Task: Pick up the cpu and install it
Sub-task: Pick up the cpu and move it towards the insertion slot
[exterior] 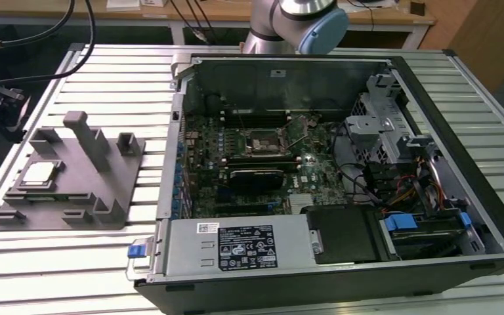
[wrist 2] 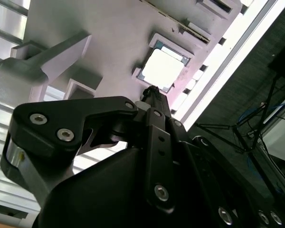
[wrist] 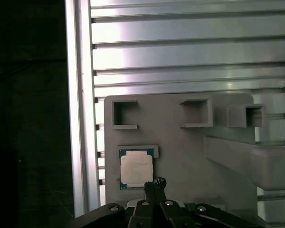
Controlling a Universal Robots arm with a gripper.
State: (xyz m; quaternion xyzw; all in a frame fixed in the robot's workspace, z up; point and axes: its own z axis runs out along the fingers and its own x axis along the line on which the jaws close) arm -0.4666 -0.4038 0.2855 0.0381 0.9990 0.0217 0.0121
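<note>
At the exterior view's left, the cpu (exterior: 40, 174), a small flat square chip with a shiny silver-grey metal top, lies in a shallow recess of a matte grey moulded fixture (exterior: 103, 197) with upright posts, set on a ribbed aluminium table (exterior: 103, 85). At upper centre stands the silver robot arm (exterior: 274, 26). To the exterior view's right of the fixture, an open black computer case (exterior: 322, 289) lies on its side, baring a green motherboard (exterior: 201, 157) and a grey metal box (exterior: 191, 252) with a white label. In both wrist views the black metal gripper (wrist 2: 152, 91) (wrist: 155, 183) hangs with its slim fingertips pressed together, holding nothing, its tip seen just beside one edge of the cpu (wrist 2: 164, 69) (wrist: 137, 169); they do not touch.
</note>
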